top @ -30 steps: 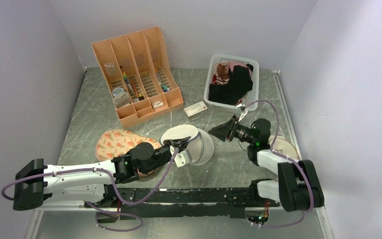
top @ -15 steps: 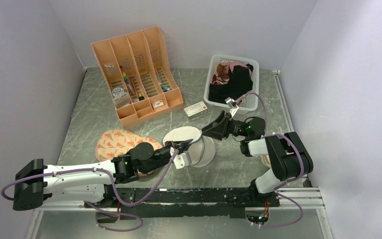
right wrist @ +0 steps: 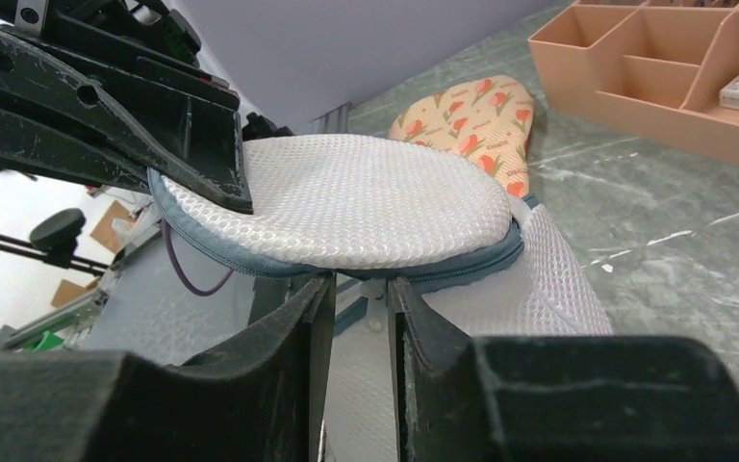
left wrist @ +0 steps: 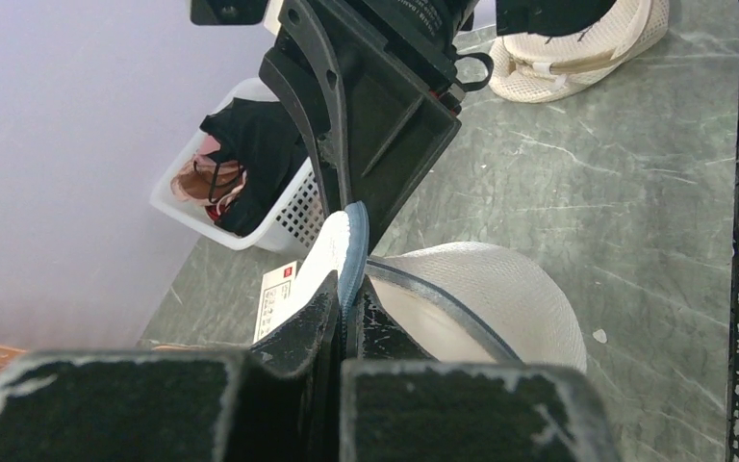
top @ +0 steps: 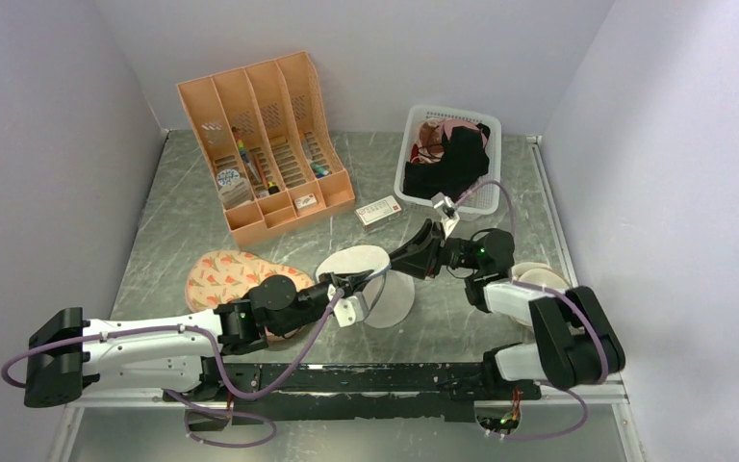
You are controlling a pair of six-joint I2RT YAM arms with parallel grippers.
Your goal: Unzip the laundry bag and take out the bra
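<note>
The laundry bag (top: pixel 385 294) sits mid-front on the table (top: pixel 173 221) between my two grippers, its top mesh flap raised along the grey zipper line. My left gripper (left wrist: pixel 346 289) is clamped on the flap's rim. My right gripper (right wrist: pixel 359 289) stands narrow at the zipper on the opposite side; whether it pinches the pull I cannot tell. The flap hides the inside, so I cannot make out the bra. My left arm covers part of the carrot-patterned pad (top: pixel 221 274); the beige case (top: pixel 544 279) is half hidden behind my right arm. The basket (top: pixel 404 178) of garments stands well behind.
</note>
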